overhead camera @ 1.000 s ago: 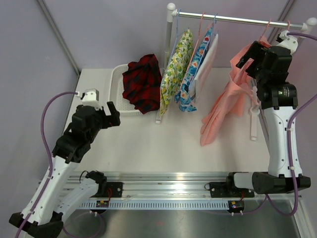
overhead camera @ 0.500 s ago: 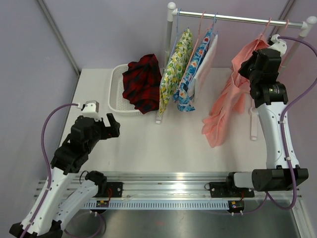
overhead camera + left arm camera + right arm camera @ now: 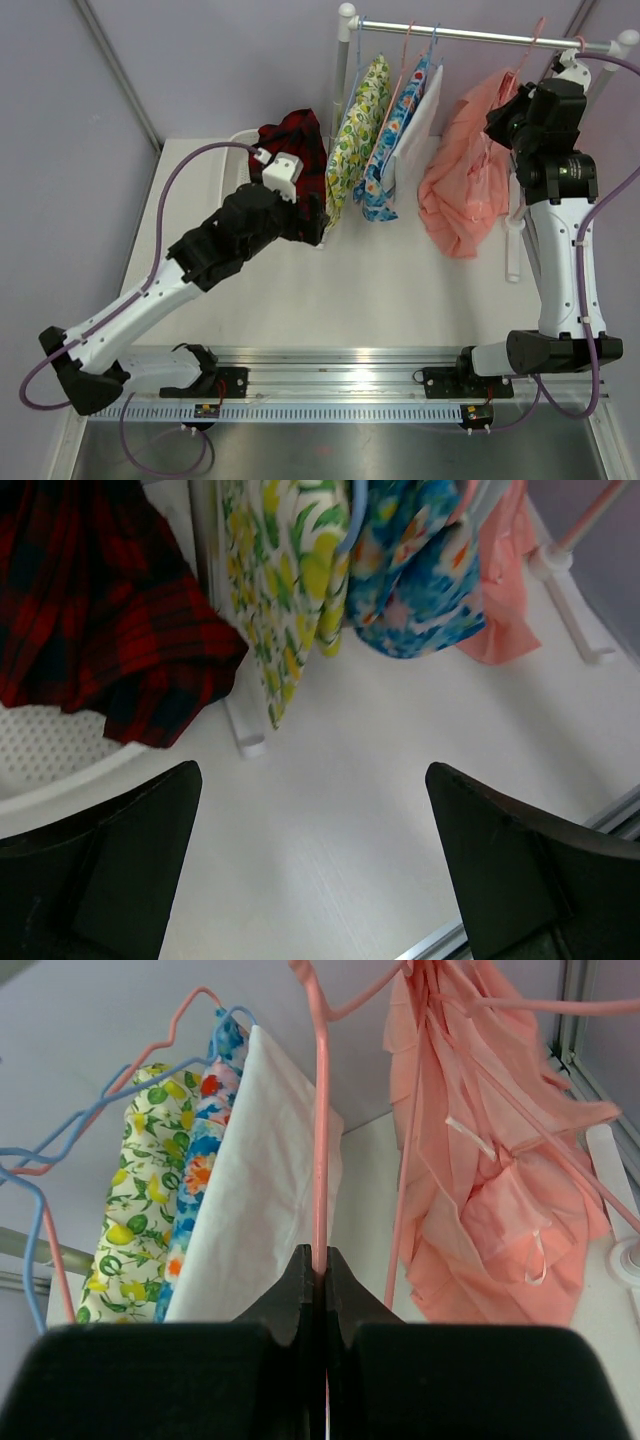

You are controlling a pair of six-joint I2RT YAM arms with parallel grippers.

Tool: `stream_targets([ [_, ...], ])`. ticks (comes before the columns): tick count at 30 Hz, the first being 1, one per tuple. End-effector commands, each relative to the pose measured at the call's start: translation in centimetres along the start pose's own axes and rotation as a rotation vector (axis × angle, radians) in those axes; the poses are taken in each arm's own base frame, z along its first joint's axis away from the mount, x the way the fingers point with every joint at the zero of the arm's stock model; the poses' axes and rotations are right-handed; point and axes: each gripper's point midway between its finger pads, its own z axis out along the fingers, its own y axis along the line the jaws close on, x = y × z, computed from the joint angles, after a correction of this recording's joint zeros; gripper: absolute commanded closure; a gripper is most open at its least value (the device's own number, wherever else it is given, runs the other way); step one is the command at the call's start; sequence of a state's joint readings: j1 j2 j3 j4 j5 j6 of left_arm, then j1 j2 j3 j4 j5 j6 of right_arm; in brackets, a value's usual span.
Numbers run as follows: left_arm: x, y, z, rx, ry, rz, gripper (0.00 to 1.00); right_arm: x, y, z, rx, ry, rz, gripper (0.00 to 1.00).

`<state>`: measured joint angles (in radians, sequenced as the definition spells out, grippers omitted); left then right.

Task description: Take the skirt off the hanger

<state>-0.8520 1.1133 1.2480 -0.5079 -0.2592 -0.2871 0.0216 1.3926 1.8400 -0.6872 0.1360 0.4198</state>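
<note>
item: right gripper (image 3: 322, 1265). fingers pressed together on a thin pink hanger (image 3: 321, 1130) wire, which runs straight up from between the tips. raised to rail height at the far right of the table (image 3: 350, 290).

item: pink skirt (image 3: 500, 1190). hangs bunched in folds from pink wires, up and to the right of the closed fingers in the right wrist view, just beside the pinched wire. the fingers touch the wire only, not the cloth. from above, the skirt hangs under the rail (image 3: 480, 38), just left of and below the right gripper, its lower edge above the table. whether the pinched wire and the wires in the folds are one hanger cannot be told.

item: left gripper (image 3: 312, 780). fingers spread wide, nothing between them. held over the table in front of the rack's left post, well apart from the skirt.

item: other garments on the rail, left of the skirt, in order: lemon-print piece (image 3: 355, 140), blue floral piece (image 3: 390, 140), white piece (image 3: 422, 120), on blue and pink hangers.

item: red plaid cloth (image 3: 290, 150). heaped in a white basket (image 3: 235, 165) at the far left of the table, spilling over its near rim.
</note>
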Motion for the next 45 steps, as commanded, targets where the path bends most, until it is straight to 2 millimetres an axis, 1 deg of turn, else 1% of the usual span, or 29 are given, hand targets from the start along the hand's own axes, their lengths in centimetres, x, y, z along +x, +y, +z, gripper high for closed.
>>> stream_targets([
  [1, -5.8, -4.8, 1.1, 0.181, -0.172, 0.003, 0.01, -5.3, 3.4, -2.0, -0.124, -0.151, 0.018, 1.0],
  [2, -5.9, -6.8, 1.4, 0.279, -0.175, 0.01, 0.01, -5.4, 3.4, -2.2, -0.124, -0.154, 0.017, 1.0],
  [3, -7.1, -8.7, 1.8, 0.361, -0.248, 0.0, 0.01, -5.4, 3.3, -2.4, -0.121, -0.152, 0.015, 1.0],
  [4, -6.0, -10.5, 3.7, 0.433, -0.23, 0.006, 0.01, -5.6, 3.4, -2.8, -0.125, -0.157, 0.017, 1.0],
  [6, -6.1, -13.7, 5.8, 0.55, -0.265, 0.019, 0.01, -5.3, 3.5, -3.3, -0.14, -0.146, 0.02, 1.0],
  [7, -4.7, -15.7, 8.9, 0.58, -0.229, 0.039, 0.01, -5.5, 3.7, -4.1, -0.152, -0.154, 0.022, 1.0],
  [8, -3.9, -16.7, 10.8, 0.591, -0.212, 0.051, 0.01, -5.4, 3.8, -4.5, -0.162, -0.152, 0.026, 1.0],
  [9, -4.0, -17.9, 12.2, 0.611, -0.218, 0.048, 0.01, -5.2, 3.7, -4.8, -0.163, -0.15, 0.028, 1.0],
  [10, -6.3, -19.4, 12.7, 0.64, -0.256, 0.037, 0.01, -5.2, 3.6, -5.5, -0.166, -0.149, 0.034, 1.0],
  [11, -3.4, -20.1, 16.7, 0.631, -0.18, 0.027, 0.01, -5.1, 3.8, -6.0, -0.177, -0.145, 0.038, 1.0],
  [13, -2.6, -21.3, 19.6, 0.634, -0.16, 0.022, 0.01, -4.8, 3.8, -6.9, -0.188, -0.137, 0.047, 1.0],
  [14, -3.2, -22.2, 21.9, 0.628, -0.18, 0.022, 0.01, -4.3, 3.6, -6.9, -0.186, -0.128, 0.043, 1.0],
  [15, -1.7, -22.0, 23.8, 0.597, -0.128, 0.028, 0.01, -4.2, 3.6, -7.0, -0.188, -0.125, 0.041, 1.0],
  [17, -2.1, -21.9, 26.4, 0.562, -0.125, 0.046, 0.01, -4.0, 3.4, -7.3, -0.188, -0.123, 0.021, 1.0],
  [18, -1.6, -22.2, 28.8, 0.545, -0.109, 0.047, 0.01, -4.1, 3.4, -7.4, -0.188, -0.124, 0.015, 1.0],
  [21, -1.1, -19.8, 33.5, 0.437, -0.13, -0.005, 0.01, -3.8, 3.3, -7.6, -0.189, -0.115, 0.006, 1.0],
  [23, -0.2, -18.6, 35.2, 0.418, -0.125, -0.104, 0.01, -3.5, 3.3, -7.9, -0.199, -0.111, 0.017, 1.0],
  [24, 0.1, -17.2, 36.4, 0.407, -0.14, -0.143, 0.01, -3.3, 3.4, -7.9, -0.21, -0.11, 0.021, 1.0],
  [25, 1.6, -16.8, 37.5, 0.416, -0.123, -0.167, 0.01, -3.3, 3.5, -8.3, -0.22, -0.113, 0.027, 1.0],
  [26, 2.2, -16.9, 37.8, 0.439, -0.102, -0.207, 0.01, -2.6, 3.2, -8.0, -0.213, -0.101, 0.034, 1.0],
  [28, 4.4, -16.7, 39.1, 0.426, -0.05, -0.236, 0.01, -2.4, 3.1, -7.9, -0.215, -0.103, 0.034, 1.0],
  [30, 6.0, -16.9, 39.1, 0.417, 0.024, -0.294, 0.01, -1.7, 2.8, -7.4, -0.209, -0.094, 0.036, 1.0],
  [32, 8.4, -15.8, 39.2, 0.347, 0.099, -0.352, 0.01, -1.1, 2.7, -7.2, -0.207, -0.086, 0.042, 1.0],
  [34, 9.6, -15.6, 39.2, 0.331, 0.141, -0.39, 0.01, -0.8, 3.2, -7.2, -0.239, -0.073, 0.048, 1.0],
  [35, 10.9, -15.3, 39.3, 0.304, 0.189, -0.423, 0.01, -0.5, 3.1, -7.1, -0.239, -0.064, 0.05, 1.0],
  [37, 11.8, -14.7, 39.6, 0.262, 0.21, -0.443, 0.01, -0.4, 3.2, -7.2, -0.246, -0.064, 0.059, 1.0],
  [39, 13.1, -14.9, 39.9, 0.267, 0.237, -0.471, 0.01, -0.2, 3.1, -7.3, -0.245, -0.061, 0.061, 1.0],
  [41, 13.7, -15.5, 40.1, 0.288, 0.26, -0.508, 0.01, -0.2, 3.0, -7.6, -0.244, -0.062, 0.059, 1.0],
  [45, 17.3, -15.8, 41.0, 0.283, 0.311, -0.552, 0.01, -0.6, 2.8, -8.6, -0.241, -0.078, 0.053, 1.0],
])
